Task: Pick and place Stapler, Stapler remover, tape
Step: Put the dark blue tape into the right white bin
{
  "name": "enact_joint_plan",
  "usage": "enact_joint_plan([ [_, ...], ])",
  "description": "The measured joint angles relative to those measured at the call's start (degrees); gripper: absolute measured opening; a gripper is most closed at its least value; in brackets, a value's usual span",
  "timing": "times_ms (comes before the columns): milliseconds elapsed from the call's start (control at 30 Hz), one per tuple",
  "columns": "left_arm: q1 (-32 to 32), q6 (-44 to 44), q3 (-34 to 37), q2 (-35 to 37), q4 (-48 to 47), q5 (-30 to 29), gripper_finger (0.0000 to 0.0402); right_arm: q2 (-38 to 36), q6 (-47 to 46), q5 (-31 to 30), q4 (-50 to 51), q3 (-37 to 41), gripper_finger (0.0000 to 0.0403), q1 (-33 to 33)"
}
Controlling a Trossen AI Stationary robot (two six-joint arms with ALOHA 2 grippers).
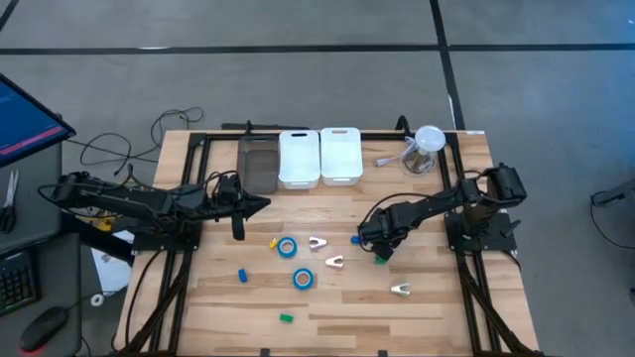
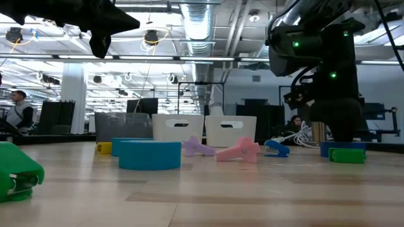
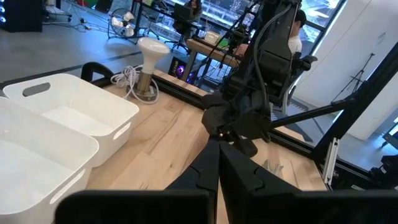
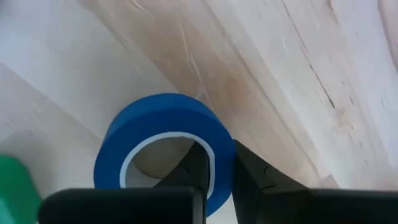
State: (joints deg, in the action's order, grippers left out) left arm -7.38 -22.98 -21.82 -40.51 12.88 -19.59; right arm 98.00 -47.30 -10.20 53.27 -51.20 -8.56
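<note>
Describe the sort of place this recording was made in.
Probably a robotics lab or open industrial workspace: exposed ceiling ducts, rows of dark monitors on benches behind the wooden table, and a person seated in the background.

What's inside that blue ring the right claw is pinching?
One finger of the right gripper sits inside the tape roll, its wall pinched against the outer finger. Pale wooden table shows through the rest of the hole. The ring's underside is hidden.
</note>
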Motion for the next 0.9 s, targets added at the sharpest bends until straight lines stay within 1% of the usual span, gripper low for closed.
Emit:
enact_joint_plan([
  [133, 0.0, 0.0, 0.0, 0.0, 0.0, 0.0, 0.0003, -2.6, -0.1, -2.6, 0.9, 0.3, 0.0028, 0.1],
  [267, 0.0, 0.0, 0.0, 0.0, 0.0, 0.0, 0.0003, -6.8, -0.1, -2.9, 3.5, 0.3, 0.0028, 0.2],
  [567, 0.0, 0.0, 0.0, 0.0, 0.0, 0.0, 0.0003, -20.6, -2.0, -2.9, 5.2, -0.5, 0.0028, 1.9],
  [733, 0.0, 0.0, 0.0, 0.0, 0.0, 0.0, 0.0003, -25.2, -1.4, -6.4, 8.1, -6.7, 0.0028, 3.2],
  [900, 0.0, 0.0, 0.0, 0.0, 0.0, 0.0, 0.0003, -25.5, 2.0, -11.1, 12.4, -17.2, 0.0028, 3.9],
])
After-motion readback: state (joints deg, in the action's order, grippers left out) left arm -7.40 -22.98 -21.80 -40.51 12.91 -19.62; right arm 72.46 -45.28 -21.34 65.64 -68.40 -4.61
